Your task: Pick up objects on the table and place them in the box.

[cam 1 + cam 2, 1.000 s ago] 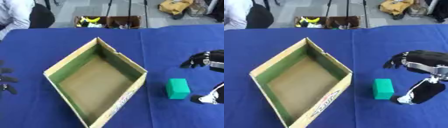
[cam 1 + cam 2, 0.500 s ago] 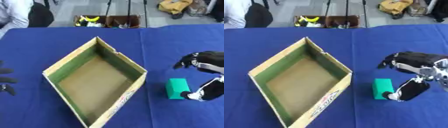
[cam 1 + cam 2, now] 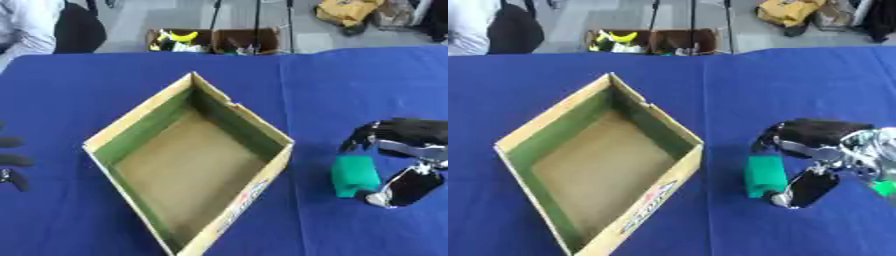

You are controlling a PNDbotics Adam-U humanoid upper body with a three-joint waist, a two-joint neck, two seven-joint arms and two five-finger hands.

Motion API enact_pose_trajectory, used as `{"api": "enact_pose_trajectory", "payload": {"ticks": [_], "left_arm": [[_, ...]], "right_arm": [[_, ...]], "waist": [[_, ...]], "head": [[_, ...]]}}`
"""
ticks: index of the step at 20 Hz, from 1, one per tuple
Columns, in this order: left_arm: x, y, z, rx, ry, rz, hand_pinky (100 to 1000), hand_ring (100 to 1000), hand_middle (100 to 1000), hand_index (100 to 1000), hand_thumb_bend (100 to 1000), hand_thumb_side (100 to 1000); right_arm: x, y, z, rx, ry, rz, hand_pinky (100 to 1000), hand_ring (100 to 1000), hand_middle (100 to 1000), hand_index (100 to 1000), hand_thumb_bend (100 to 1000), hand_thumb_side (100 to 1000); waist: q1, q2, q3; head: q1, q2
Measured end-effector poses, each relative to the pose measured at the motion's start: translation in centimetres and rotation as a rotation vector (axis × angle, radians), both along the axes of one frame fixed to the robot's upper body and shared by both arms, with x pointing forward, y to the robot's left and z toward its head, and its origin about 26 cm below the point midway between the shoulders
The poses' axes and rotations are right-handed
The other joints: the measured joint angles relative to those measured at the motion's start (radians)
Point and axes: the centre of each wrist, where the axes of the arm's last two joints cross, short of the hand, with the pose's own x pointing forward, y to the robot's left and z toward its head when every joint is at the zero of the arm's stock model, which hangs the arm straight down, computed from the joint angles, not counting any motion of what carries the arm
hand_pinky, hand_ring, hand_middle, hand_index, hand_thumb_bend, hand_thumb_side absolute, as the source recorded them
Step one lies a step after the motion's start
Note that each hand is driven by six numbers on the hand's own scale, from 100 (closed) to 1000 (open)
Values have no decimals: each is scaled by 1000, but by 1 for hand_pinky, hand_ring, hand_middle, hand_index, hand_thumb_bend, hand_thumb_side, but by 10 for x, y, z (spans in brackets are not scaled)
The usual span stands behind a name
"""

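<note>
A green block point(image 3: 353, 175) lies on the blue table point(image 3: 367, 85), to the right of an open cardboard box point(image 3: 188, 160) with green inner walls and nothing in it. My right hand point(image 3: 411, 137) reaches in from the right edge and straddles the block. Its fingers point(image 3: 776, 137) arch over the block's far end. Its thumb point(image 3: 802, 190) sits by the near right corner. The hand is open, and the block rests on the table. At the left edge only the dark fingers of my left hand point(image 3: 12, 160) show, relaxed and holding nothing.
The box stands turned like a diamond in the middle of the table. Beyond the far edge, a carton point(image 3: 214, 41) with yellow and mixed items sits on the floor. A yellow bag point(image 3: 346, 11) lies at the back right. Blue cloth lies bare around the box.
My right hand has moved left, towards the green block. Its fingers now arch over the block and its thumb has come in beside it. The block and the box have not moved.
</note>
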Motion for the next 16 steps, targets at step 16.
{"api": "enact_pose_trajectory", "payload": {"ticks": [16], "left_arm": [[0, 0, 0, 2, 0, -3, 293, 516, 616, 855, 161, 933]], "right_arm": [[11, 0, -8, 55, -36, -33, 686, 679, 570, 715, 123, 259]], "waist": [[2, 1, -3]], "head": [[0, -7]]}}
